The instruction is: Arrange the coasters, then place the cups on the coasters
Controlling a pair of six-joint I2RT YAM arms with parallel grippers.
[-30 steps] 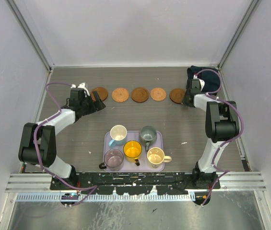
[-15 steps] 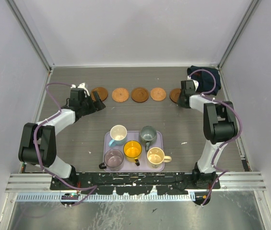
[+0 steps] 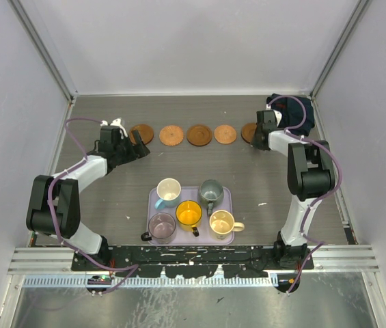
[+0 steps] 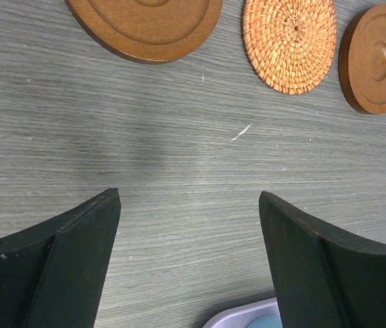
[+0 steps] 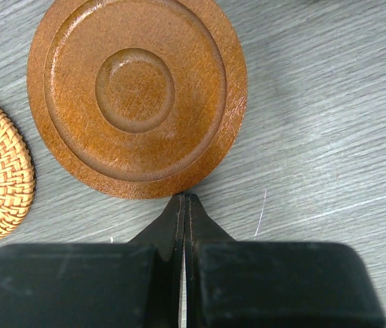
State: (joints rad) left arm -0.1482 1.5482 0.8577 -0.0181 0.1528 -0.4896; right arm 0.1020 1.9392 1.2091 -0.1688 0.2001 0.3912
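Five coasters lie in a row at the back: a brown wooden one (image 3: 142,132), a woven one (image 3: 171,134), a wooden one (image 3: 199,134), a woven one (image 3: 225,134) and a wooden one (image 3: 249,132). My right gripper (image 3: 257,137) is shut and holds nothing. Its tips (image 5: 184,199) touch the near rim of the rightmost wooden coaster (image 5: 136,96). My left gripper (image 3: 138,145) is open beside the leftmost coaster, over bare table (image 4: 189,205). Five cups stand on the lavender tray (image 3: 228,195): light blue (image 3: 169,189), grey-green (image 3: 211,190), orange-yellow (image 3: 188,213), purple (image 3: 161,224), cream-yellow (image 3: 221,222).
A dark blue cloth-like thing (image 3: 296,109) lies in the back right corner behind my right wrist. Walls close the table on the left, back and right. The left wrist view shows three coasters (image 4: 290,41) ahead and a tray corner (image 4: 247,318) at its bottom edge.
My right gripper, still shut, has slid a little left, against the rightmost coaster, which shifted slightly with it. The left arm has not moved.
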